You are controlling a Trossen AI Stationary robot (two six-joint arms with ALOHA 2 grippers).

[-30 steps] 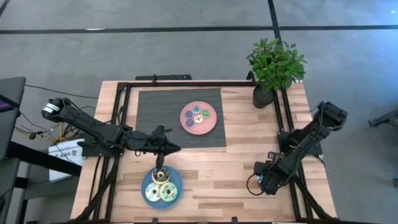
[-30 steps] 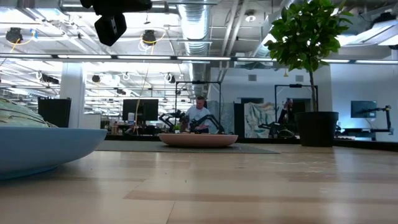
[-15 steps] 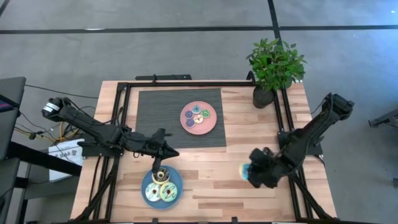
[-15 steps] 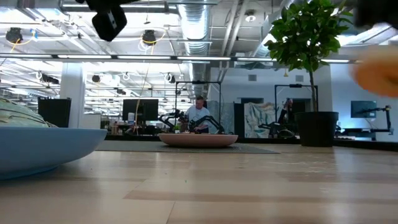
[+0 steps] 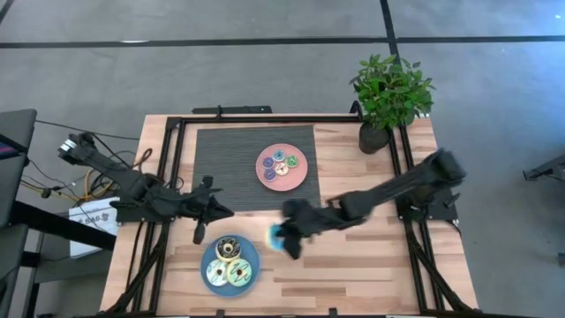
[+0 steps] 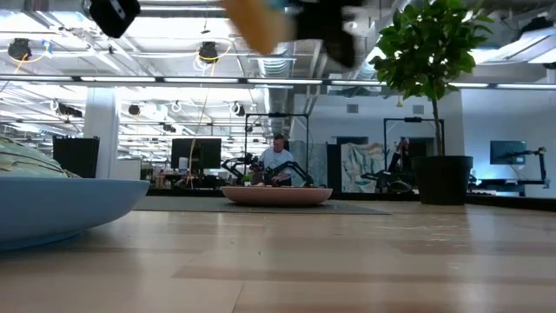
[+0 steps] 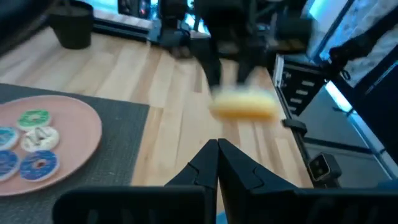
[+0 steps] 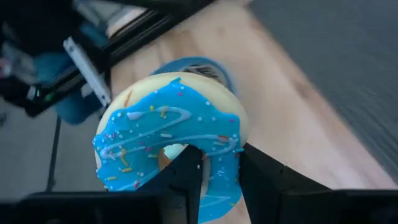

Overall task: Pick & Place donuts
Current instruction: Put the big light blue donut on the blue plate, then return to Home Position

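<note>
My right gripper (image 8: 219, 163) is shut on a light blue iced donut (image 8: 155, 134) with sprinkles. In the high view it hangs over bare wood just right of the blue plate (image 5: 252, 256), carrying the donut (image 5: 275, 234). The blue plate holds three donuts (image 5: 228, 251), one brown and white, the others greenish. Several small donuts (image 7: 32, 118) lie on the pink plate (image 5: 296, 177), which sits on the dark mat. My left gripper (image 7: 217, 152) is shut and empty, in the air just behind the blue plate (image 5: 200, 231). My right gripper pinches the light blue donut by one side of its ring (image 8: 219, 144). One finger (image 8: 188, 177) stands at the hole and the other (image 8: 264, 174) outside the rim. The donut is lifted clear of the table, its iced face toward the wrist camera.
A potted plant (image 5: 388, 97) stands at the far right corner. A dark ribbed mat (image 5: 229, 168) lies under the pink plate. Black frame rails (image 5: 172, 159) run along the table's sides. Bare wood lies between the plates and toward the right edge.
My right arm has swept fast from the table's near right side toward the left, carrying the blue donut in the air to beside the blue plate. My left gripper has drawn back from over the blue plate toward the table's left edge.
</note>
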